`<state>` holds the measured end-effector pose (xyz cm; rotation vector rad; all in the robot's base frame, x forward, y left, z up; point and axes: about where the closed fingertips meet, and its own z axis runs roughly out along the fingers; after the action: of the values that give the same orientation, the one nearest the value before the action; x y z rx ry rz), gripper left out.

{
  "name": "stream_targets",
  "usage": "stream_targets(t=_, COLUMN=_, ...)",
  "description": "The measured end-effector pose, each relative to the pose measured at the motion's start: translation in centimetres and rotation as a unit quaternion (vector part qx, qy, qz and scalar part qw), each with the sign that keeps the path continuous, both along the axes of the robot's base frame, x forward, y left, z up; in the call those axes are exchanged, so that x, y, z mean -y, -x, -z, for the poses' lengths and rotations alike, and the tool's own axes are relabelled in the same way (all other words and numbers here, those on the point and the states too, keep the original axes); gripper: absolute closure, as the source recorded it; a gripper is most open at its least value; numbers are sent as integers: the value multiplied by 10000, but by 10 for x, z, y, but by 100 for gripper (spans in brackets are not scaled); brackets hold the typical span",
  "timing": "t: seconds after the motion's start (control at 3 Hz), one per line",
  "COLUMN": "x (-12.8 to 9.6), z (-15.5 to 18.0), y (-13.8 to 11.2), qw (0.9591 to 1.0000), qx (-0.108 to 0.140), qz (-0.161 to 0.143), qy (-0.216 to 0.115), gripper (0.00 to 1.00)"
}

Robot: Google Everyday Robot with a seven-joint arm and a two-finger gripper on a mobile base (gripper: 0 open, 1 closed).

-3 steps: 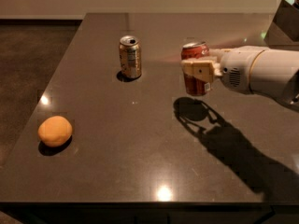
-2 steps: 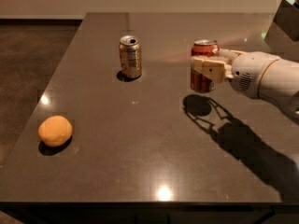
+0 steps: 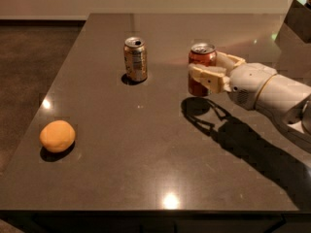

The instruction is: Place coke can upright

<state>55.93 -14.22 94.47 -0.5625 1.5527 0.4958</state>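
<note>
The coke can (image 3: pixel 200 58) is red with a silver top and stands upright at the centre right of the dark table (image 3: pixel 146 169). My gripper (image 3: pixel 203 70) comes in from the right and is shut on the can, one cream finger (image 3: pixel 209 76) across its front and the other behind it. The can's shadow lies a little below and apart from its base, so it hangs slightly above the table top.
A gold can (image 3: pixel 135 58) stands upright to the left of the coke can. An orange (image 3: pixel 57 136) lies near the table's left edge. A dark object (image 3: pixel 297 18) stands at the far right corner. My white arm (image 3: pixel 277 93) stretches over the table's right side.
My gripper with the coke can drifted a little right, then back left to about where it began. The gold can and the orange have not moved.
</note>
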Motion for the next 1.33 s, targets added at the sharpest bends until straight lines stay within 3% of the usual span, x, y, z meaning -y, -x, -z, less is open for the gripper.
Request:
stream_targets(t=0.33, x=-5, z=5, y=-3, qw=9997, qx=247, qz=-85, qy=10, gripper=100)
stream_targets(t=1.0, x=2, z=20, y=-9, qw=9990, qx=423, qz=2, qy=-121, gripper=100)
stream_targets(t=1.33, x=7, z=26, y=-11, qw=9986, qx=520, qz=105, qy=-80, gripper=81)
